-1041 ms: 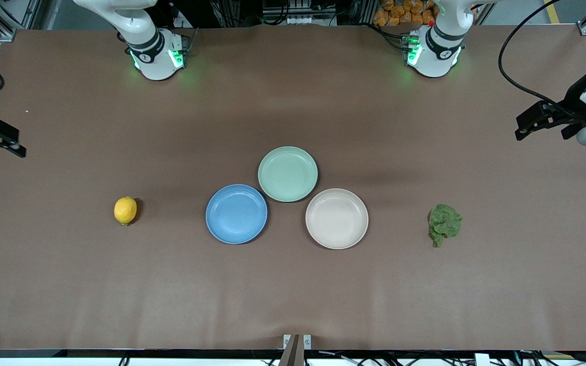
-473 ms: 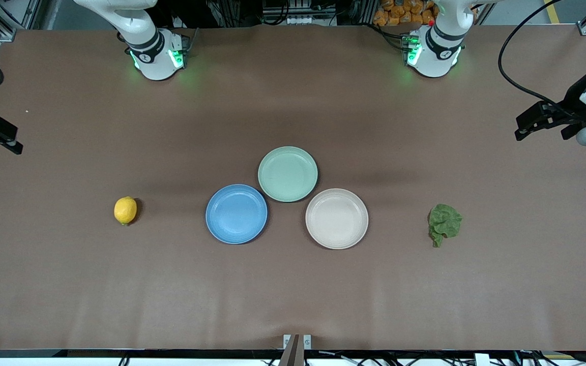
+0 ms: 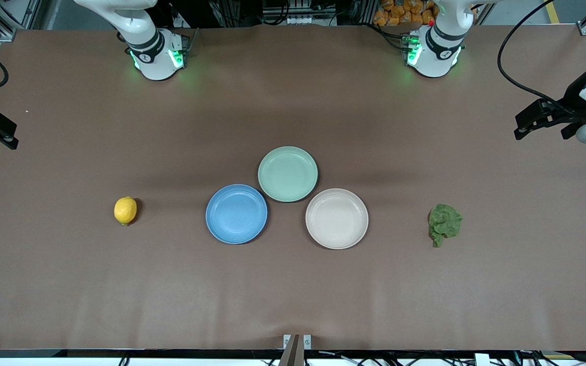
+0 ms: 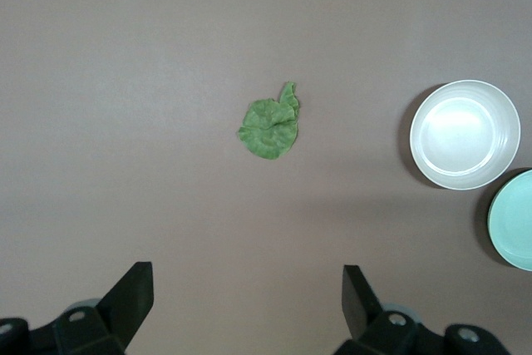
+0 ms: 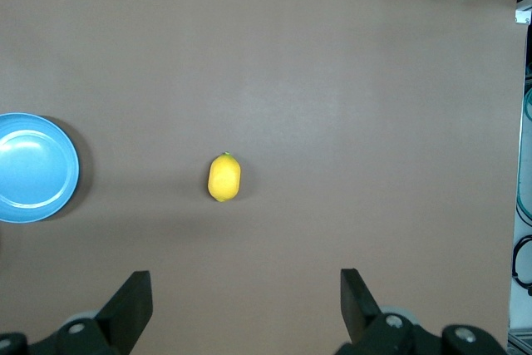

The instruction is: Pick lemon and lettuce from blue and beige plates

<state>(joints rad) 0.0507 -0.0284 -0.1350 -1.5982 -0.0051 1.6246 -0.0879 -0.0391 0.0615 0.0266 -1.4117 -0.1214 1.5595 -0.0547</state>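
Three plates bare | lemon (image 3: pixel 125 210) on table beside blue plate (image 3: pixel 236 214), lettuce (image 3: pixel 444 224) farther (both already off) | left gripper (image 4: pixel 241 305), right gripper (image 5: pixel 241 305) released, high.

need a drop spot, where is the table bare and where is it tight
Bare: between lemon and blue plate, and between beige plate and lettuce. Tight: the mint plate sits against both plates.

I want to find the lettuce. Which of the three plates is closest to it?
The beige plate. It lies nearest the lettuce, toward the left arm's end of the table; the green plate and blue plate lie farther from it.
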